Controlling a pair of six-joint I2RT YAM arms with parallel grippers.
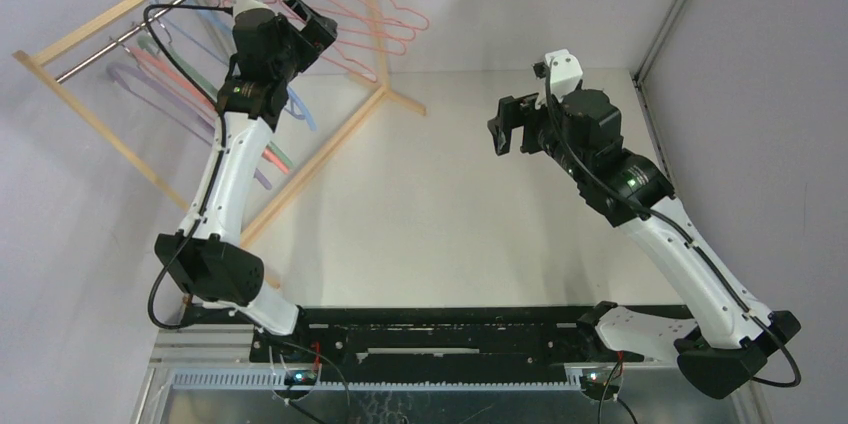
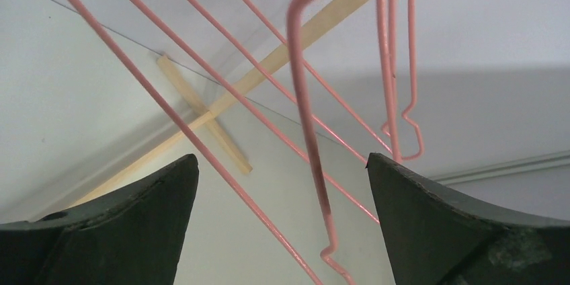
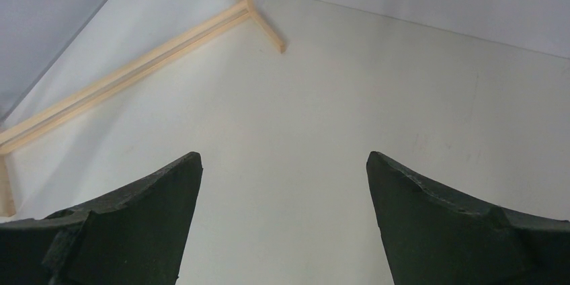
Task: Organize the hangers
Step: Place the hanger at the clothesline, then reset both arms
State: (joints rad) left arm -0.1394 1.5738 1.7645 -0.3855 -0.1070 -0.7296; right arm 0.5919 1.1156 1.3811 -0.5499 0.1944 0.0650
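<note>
hangers of thin pink-red wire [image 2: 304, 117] fill the left wrist view. one of their wires runs down through the gap between the two dark fingers [image 2: 134, 231] of the left gripper [image 2: 282, 164]. its jaws are spread wide, neither finger touches the wire, and it has hold of nothing.

in the overhead view this gripper is in the upper left of the frame, raised up among the wire hangers. they hang in a bunch at the top of the frame, just left of centre, from a metal rod [image 1: 130, 36]. further down the same rod, toward the left edge, hang thicker curved hangers [image 1: 180, 74] in lilac, pink, green and blue, partly hidden behind the left arm. the rod belongs to a light wooden rack [image 1: 315, 164] that stands slanted across the upper left corner of the pale table [image 1: 450, 234].

the right gripper [image 1: 505, 129] is right of centre in the overhead frame, well apart from the rack and above bare table. its own wrist view shows both fingers [image 3: 443, 218] splayed wide with only table surface between them, so it grasps nothing. the foot of the rack lies in the upper left of that view.
</note>
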